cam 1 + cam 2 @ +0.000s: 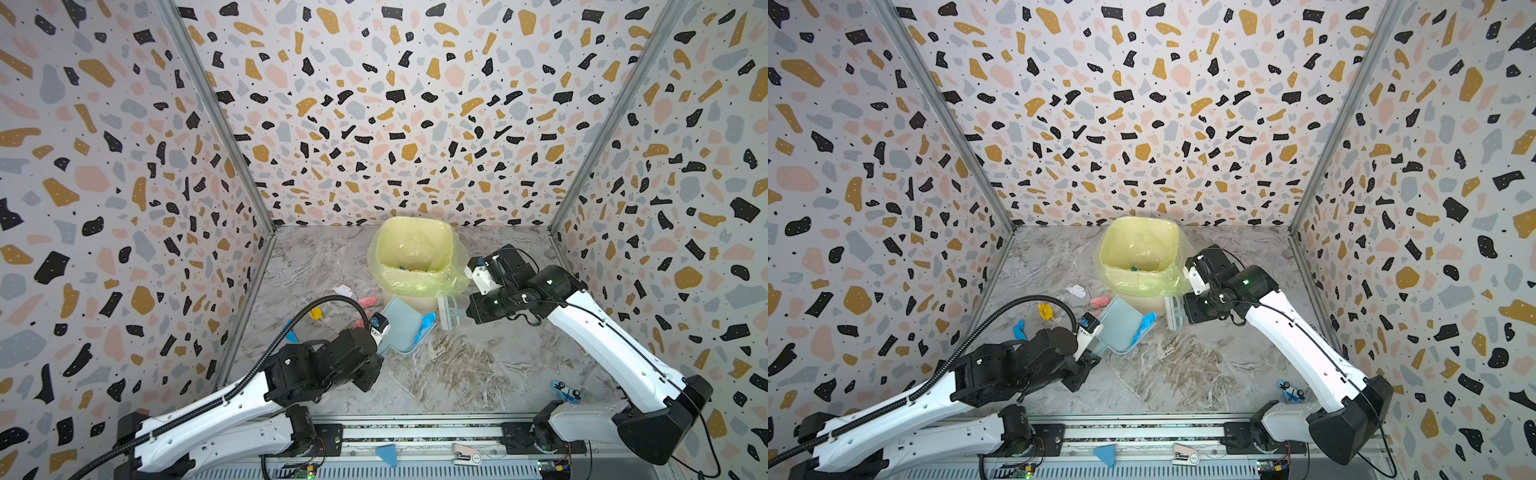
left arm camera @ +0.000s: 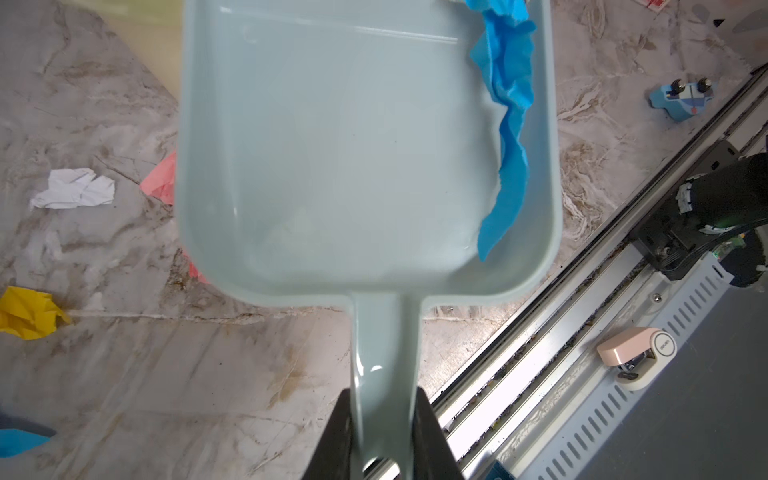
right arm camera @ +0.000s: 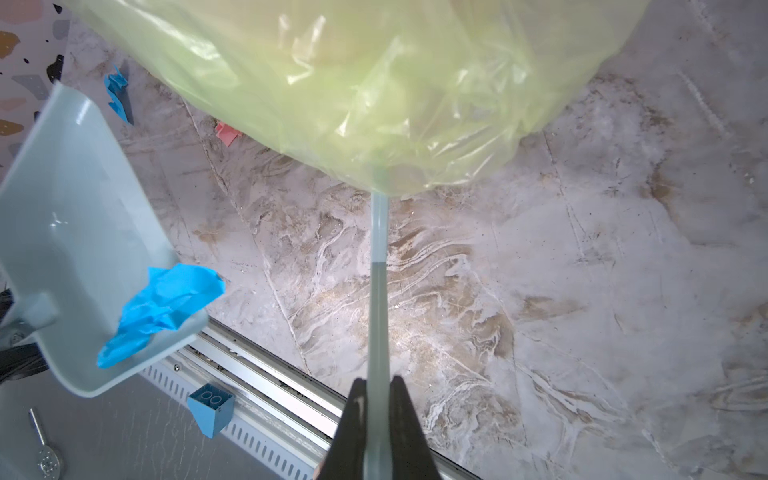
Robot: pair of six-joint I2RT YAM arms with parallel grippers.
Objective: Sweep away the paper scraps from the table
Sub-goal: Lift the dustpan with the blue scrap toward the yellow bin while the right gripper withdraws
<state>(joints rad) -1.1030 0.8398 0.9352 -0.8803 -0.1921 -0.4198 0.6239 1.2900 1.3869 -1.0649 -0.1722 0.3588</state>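
My left gripper (image 2: 384, 436) is shut on the handle of a pale blue dustpan (image 2: 353, 145), which stands just in front of the bin in both top views (image 1: 401, 328) (image 1: 1121, 328). A crumpled blue paper scrap (image 2: 507, 104) lies along one side wall of the pan. My right gripper (image 3: 377, 415) is shut on the thin handle of a brush (image 3: 379, 291); the brush head (image 1: 449, 311) hangs beside the bin, right of the pan. Loose scraps lie on the table (image 1: 457, 365) left of the pan: white (image 1: 342, 289), pink (image 1: 368, 301), yellow (image 1: 316, 312) and blue (image 1: 1018, 329).
A bin with a yellow bag (image 1: 399, 237) stands at the back middle, holding a few scraps. A small blue toy with black wheels (image 1: 566, 390) sits near the front right. A pink stapler (image 2: 636, 353) and a blue block (image 3: 210, 409) rest on the front rail.
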